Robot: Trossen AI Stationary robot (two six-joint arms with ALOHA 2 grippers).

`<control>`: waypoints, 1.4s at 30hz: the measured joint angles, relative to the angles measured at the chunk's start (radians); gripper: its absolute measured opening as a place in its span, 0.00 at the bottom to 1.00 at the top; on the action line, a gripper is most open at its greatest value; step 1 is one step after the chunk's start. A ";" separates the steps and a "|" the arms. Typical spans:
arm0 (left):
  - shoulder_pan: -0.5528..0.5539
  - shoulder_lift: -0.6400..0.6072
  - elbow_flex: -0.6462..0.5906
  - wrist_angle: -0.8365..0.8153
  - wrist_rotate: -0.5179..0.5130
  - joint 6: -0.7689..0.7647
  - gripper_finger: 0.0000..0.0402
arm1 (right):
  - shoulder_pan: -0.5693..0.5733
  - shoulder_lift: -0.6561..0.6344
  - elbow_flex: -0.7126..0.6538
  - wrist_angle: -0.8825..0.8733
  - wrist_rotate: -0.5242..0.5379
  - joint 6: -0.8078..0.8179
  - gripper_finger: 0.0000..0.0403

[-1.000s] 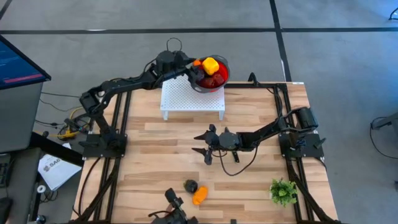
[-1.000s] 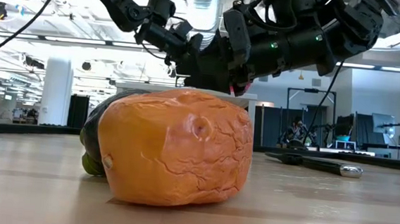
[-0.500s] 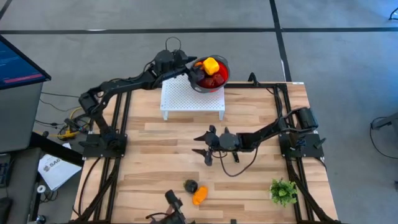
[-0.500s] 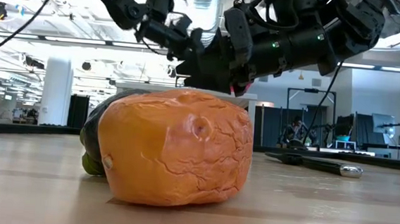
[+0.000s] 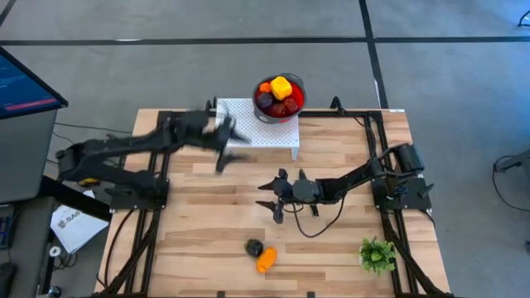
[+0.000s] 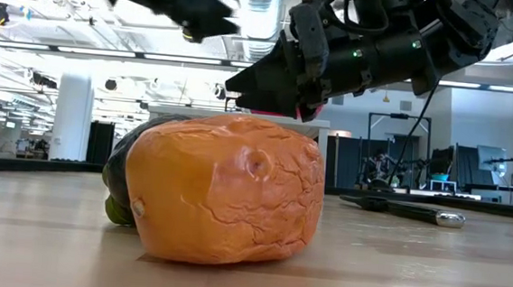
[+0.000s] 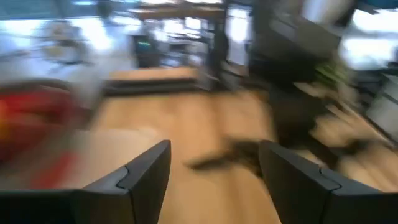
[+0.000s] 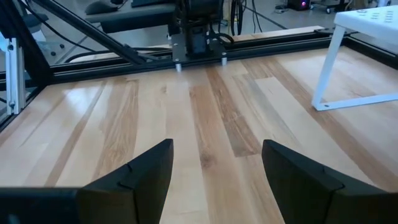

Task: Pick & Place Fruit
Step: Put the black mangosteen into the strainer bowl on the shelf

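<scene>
A red bowl (image 5: 291,106) with yellow, orange, red and dark fruit stands on a white perforated stand (image 5: 267,136) at the table's far edge. An orange fruit (image 5: 265,261) and a blackish-green one (image 5: 253,247) lie side by side on the wood near the front edge; the low view shows the orange fruit (image 6: 231,189) close up, with the dark fruit (image 6: 125,178) behind it. My left gripper (image 5: 225,147), blurred, hangs open and empty over the stand's left end. My right gripper (image 5: 265,194) stands open and empty over the table's middle.
A green plant sprig (image 5: 377,255) sits at the near right corner. A black-handled knife (image 6: 406,210) lies on the wood at the right in the low view. Black rails (image 5: 364,124) frame the table. Bare wood lies between my right gripper and the two loose fruits.
My left gripper has swung fast away from the bowl, toward the table's left and near side, and now hangs over the stand's left end. The fruit in the bowl and on the table lies as before.
</scene>
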 joint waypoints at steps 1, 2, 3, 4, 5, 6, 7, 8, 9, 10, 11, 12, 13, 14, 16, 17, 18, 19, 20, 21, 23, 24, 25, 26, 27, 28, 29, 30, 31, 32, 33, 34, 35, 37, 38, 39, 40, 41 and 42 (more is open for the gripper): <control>-0.039 -0.037 -0.055 0.001 0.001 0.011 0.59 | 0.006 0.000 0.000 0.002 0.002 0.000 0.59; -0.079 -0.071 -0.110 0.001 -0.001 0.013 0.59 | 0.012 0.000 0.000 0.003 0.002 0.000 0.59; -0.119 -0.103 -0.166 0.006 -0.011 0.011 0.59 | 0.018 0.000 0.000 0.003 0.002 0.000 0.59; -0.157 -0.128 -0.217 0.019 -0.020 -0.004 0.59 | 0.026 0.000 0.000 0.004 0.006 0.002 0.59; -0.197 -0.152 -0.268 0.044 -0.038 -0.020 0.59 | 0.034 0.000 0.000 0.008 0.015 0.007 0.59; -0.235 -0.174 -0.316 0.071 -0.055 -0.046 0.59 | 0.044 0.000 0.000 0.014 0.025 0.013 0.59; -0.273 -0.188 -0.365 0.108 -0.082 -0.077 0.59 | 0.054 0.000 0.000 0.023 0.034 0.019 0.59; -0.315 -0.196 -0.409 0.151 -0.113 -0.113 0.59 | 0.066 0.000 0.000 0.029 0.039 0.025 0.59; -0.353 -0.203 -0.452 0.195 -0.147 -0.149 0.59 | 0.078 0.000 0.000 0.034 0.040 0.033 0.59; -0.390 -0.203 -0.492 0.245 -0.186 -0.181 0.59 | 0.090 0.000 0.000 0.036 0.040 0.049 0.59; -0.430 -0.203 -0.527 0.294 -0.226 -0.218 0.59 | 0.103 0.000 0.000 0.035 0.040 0.068 0.59; -0.467 -0.201 -0.557 0.340 -0.271 -0.253 0.59 | 0.117 0.000 0.000 0.035 0.040 0.088 0.59; -0.503 -0.194 -0.584 0.385 -0.316 -0.293 0.59 | 0.131 0.000 0.000 0.035 0.040 0.109 0.59; -0.541 -0.188 -0.606 0.419 -0.359 -0.332 0.59 | 0.146 0.000 0.000 0.036 0.040 0.130 0.59; -0.611 -0.178 -0.638 0.464 -0.432 -0.407 0.59 | 0.173 0.000 0.004 0.037 0.029 0.174 0.59; -0.648 -0.175 -0.646 0.483 -0.463 -0.435 0.59 | 0.184 0.000 0.011 0.038 0.011 0.192 0.59; -0.681 -0.167 -0.648 0.500 -0.492 -0.460 0.59 | 0.192 0.000 0.020 0.039 -0.008 0.207 0.59; -0.714 -0.160 -0.651 0.509 -0.522 -0.482 0.59 | 0.199 0.000 0.029 0.041 -0.024 0.217 0.59; -0.745 -0.154 -0.655 0.517 -0.549 -0.495 0.59 | 0.205 0.000 0.040 0.041 -0.034 0.225 0.59; -0.776 -0.143 -0.655 0.527 -0.574 -0.506 0.59 | 0.207 0.000 0.051 0.041 -0.048 0.249 0.59; -0.828 -0.123 -0.655 0.564 -0.621 -0.521 0.59 | 0.207 0.000 0.086 0.031 -0.081 0.311 0.59; -0.851 -0.115 -0.655 0.580 -0.640 -0.526 0.59 | 0.203 0.000 0.116 0.005 -0.121 0.333 0.59; -0.871 -0.105 -0.655 0.593 -0.655 -0.530 0.59 | 0.198 -0.001 0.155 -0.052 -0.169 0.343 0.59; -0.887 -0.095 -0.655 0.601 -0.670 -0.532 0.59 | 0.197 -0.001 0.203 -0.142 -0.198 0.348 0.59; -0.899 -0.087 -0.655 0.604 -0.685 -0.532 0.59 | 0.197 -0.001 0.259 -0.270 -0.203 0.347 0.59; -0.909 -0.080 -0.655 0.607 -0.700 -0.533 0.59 | 0.198 0.000 0.320 -0.410 -0.198 0.342 0.59; -0.915 -0.073 -0.655 0.610 -0.714 -0.533 0.59 | 0.201 0.002 0.387 -0.559 -0.185 0.334 0.59; -0.919 -0.064 -0.655 0.612 -0.724 -0.533 0.59 | 0.201 0.012 0.458 -0.699 -0.170 0.326 0.59; -0.919 -0.055 -0.654 0.612 -0.730 -0.533 0.59 | 0.197 0.028 0.526 -0.822 -0.160 0.325 0.59; -0.919 -0.047 -0.654 0.613 -0.732 -0.533 0.59 | 0.191 0.042 0.587 -0.941 -0.159 0.323 0.60; -0.918 -0.040 -0.654 0.617 -0.735 -0.533 0.59 | 0.183 0.060 0.642 -1.056 -0.164 0.322 0.60; -0.917 -0.031 -0.654 0.623 -0.744 -0.533 0.59 | 0.173 0.085 0.699 -1.126 -0.178 0.321 0.60; -0.917 -0.024 -0.654 0.623 -0.757 -0.531 0.59 | 0.161 0.112 0.752 -1.172 -0.201 0.315 0.61; -0.917 -0.012 -0.654 0.624 -0.785 -0.526 0.59 | 0.137 0.161 0.842 -1.277 -0.269 0.306 0.63; -0.917 -0.003 -0.654 0.626 -0.801 -0.525 0.59 | 0.123 0.192 0.886 -1.300 -0.311 0.305 0.65; -0.917 0.001 -0.654 0.621 -0.816 -0.524 0.59 | 0.110 0.228 0.926 -1.326 -0.363 0.303 0.67; -0.917 0.007 -0.654 0.623 -0.823 -0.525 0.59 | 0.099 0.263 0.963 -1.356 -0.421 0.303 0.69; -0.916 0.016 -0.654 0.628 -0.826 -0.525 0.59 | 0.090 0.298 1.000 -1.386 -0.471 0.303 0.71; -0.916 0.023 -0.654 0.626 -0.828 -0.525 0.59 | 0.083 0.337 1.040 -1.415 -0.515 0.304 0.73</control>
